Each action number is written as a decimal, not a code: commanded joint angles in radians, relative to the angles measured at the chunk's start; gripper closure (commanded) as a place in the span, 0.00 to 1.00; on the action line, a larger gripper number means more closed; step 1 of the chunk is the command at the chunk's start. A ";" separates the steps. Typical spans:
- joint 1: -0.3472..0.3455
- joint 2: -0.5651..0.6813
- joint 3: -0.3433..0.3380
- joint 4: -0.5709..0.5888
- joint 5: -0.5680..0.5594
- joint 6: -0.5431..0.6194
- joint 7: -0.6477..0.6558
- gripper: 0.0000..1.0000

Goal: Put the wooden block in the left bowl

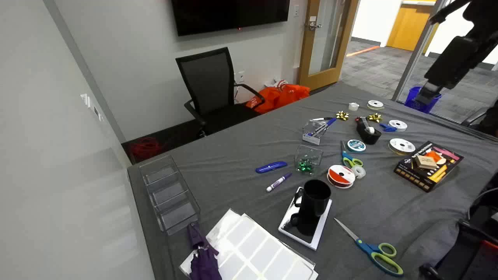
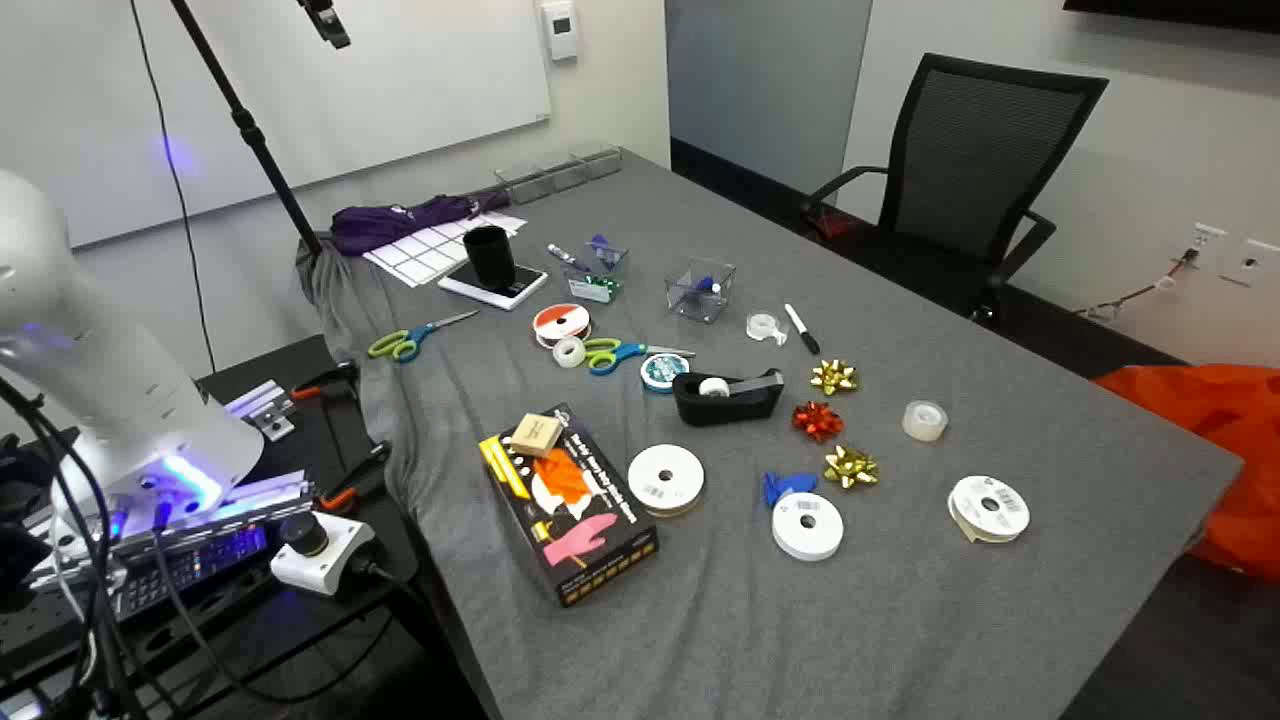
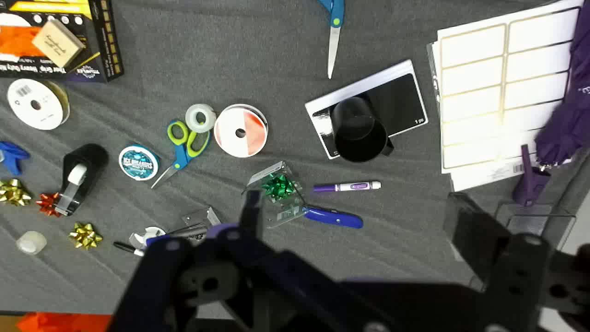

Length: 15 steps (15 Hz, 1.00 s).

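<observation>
Wooden block (image 2: 537, 434) atop black box (image 2: 590, 510): all views | pincer (image 3: 354, 203) spread wide: gap in wrist view only

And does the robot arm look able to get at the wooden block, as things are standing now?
Probably yes. In both exterior views the wooden block sits uncovered on the black box, with nothing seen above it, and the gripper stands open, though not over it.
</observation>
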 commanded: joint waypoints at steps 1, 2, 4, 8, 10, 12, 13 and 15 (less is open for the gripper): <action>0.009 0.002 -0.006 0.002 -0.005 -0.002 0.004 0.00; 0.009 0.002 -0.006 0.002 -0.005 -0.002 0.004 0.00; 0.009 0.002 -0.006 0.002 -0.005 -0.002 0.004 0.00; 0.009 0.002 -0.006 0.002 -0.005 -0.002 0.004 0.00; 0.009 0.002 -0.006 0.002 -0.005 -0.002 0.004 0.00; -0.006 0.010 0.007 -0.016 -0.016 0.026 0.043 0.00; -0.013 0.017 0.010 -0.021 -0.025 0.034 0.060 0.00; -0.028 0.035 0.010 -0.034 -0.042 0.059 0.104 0.00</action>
